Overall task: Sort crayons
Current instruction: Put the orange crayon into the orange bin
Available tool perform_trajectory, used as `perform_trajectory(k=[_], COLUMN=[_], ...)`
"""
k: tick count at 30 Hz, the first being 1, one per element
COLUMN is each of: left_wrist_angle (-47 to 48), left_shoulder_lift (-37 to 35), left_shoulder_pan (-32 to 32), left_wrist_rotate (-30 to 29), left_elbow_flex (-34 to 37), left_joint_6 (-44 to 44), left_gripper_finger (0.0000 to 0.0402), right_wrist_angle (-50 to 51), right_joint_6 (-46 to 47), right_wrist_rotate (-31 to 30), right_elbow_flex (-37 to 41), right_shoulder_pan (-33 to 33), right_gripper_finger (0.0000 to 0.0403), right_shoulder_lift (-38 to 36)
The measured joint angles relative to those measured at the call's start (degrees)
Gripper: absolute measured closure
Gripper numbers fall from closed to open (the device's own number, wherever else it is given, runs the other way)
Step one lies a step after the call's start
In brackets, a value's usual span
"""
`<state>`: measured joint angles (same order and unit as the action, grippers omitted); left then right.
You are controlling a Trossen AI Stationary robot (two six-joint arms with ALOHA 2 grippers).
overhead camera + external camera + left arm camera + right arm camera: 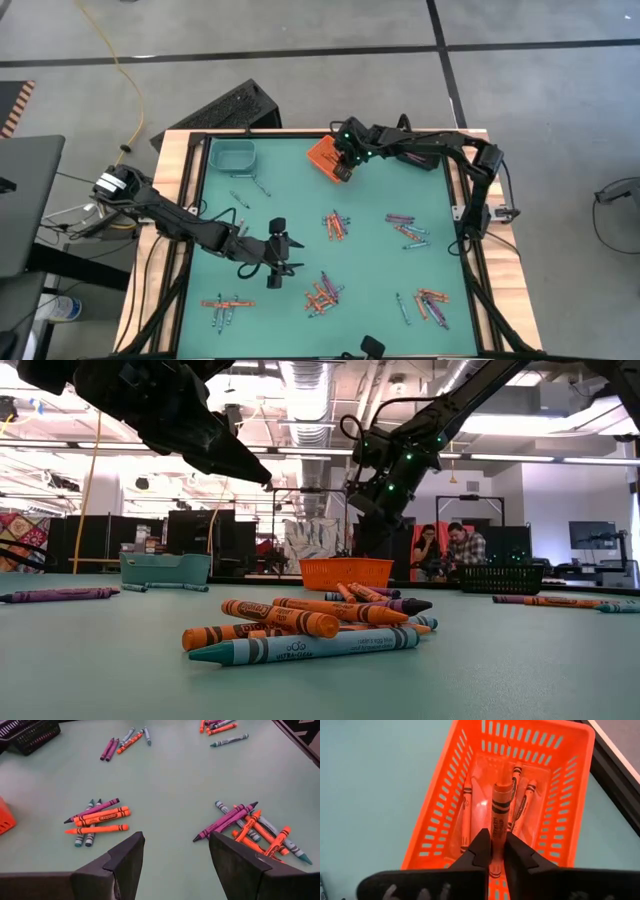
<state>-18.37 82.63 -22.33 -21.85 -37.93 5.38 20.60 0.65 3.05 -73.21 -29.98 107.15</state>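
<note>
Crayons lie in loose piles on the green table: one pile (325,293) near my left gripper, others at the middle (336,226) and right (407,230). My left gripper (175,840) hovers open above the table between two piles (97,820) (250,825), touching nothing. My right gripper (495,845) hangs over the orange bin (540,730) at the table's far side, shut on an orange crayon (501,805). A few more orange crayons (467,800) lie on the bin's floor. My right gripper pinches the orange crayon between its two fingertips, on the crayon's near part (498,832). The fingers slant down from above, and the crayon runs along them, its far end (504,786) pointing into the orange bin. It hangs clear of the bin's floor.
A teal bin (232,155) stands at the far left of the table and a black bin (500,578) shows at the far side in the low view. More crayon piles lie at the near left (225,303) and near right (432,303). People sit in the room behind.
</note>
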Motion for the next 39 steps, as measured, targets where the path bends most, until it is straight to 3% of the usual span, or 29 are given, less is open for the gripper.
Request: perform_trajectory(k=[11, 22, 32, 39], left_wrist_angle=[0.0, 1.8, 13.3, 21.5], left_shoulder_lift=[0.0, 0.0, 0.0, 0.0], left_shoulder_pan=[0.0, 0.0, 0.0, 0.0], left_wrist_rotate=[0.0, -0.1, -0.1, 7.2], left_elbow_flex=[0.0, 0.0, 0.0, 0.0], left_joint_6=[0.5, 0.3, 4.6, 9.4], left_gripper_finger=[0.0187, 0.0187, 0.0187, 0.0187], right_wrist_angle=[0.3, 3.5, 17.8, 27.7], right_joint_6=[-0.7, -5.3, -12.4, -14.9], right_wrist_rotate=[0.0, 0.0, 0.0, 0.0], right_elbow_flex=[-0.2, -5.9, -14.3, -15.8], right_shoulder_pan=[0.0, 2.9, 10.9, 18.9], right_gripper_finger=[0.0346, 0.0346, 0.0346, 0.0346], right_shoulder_lift=[0.0, 0.0, 0.0, 0.0])
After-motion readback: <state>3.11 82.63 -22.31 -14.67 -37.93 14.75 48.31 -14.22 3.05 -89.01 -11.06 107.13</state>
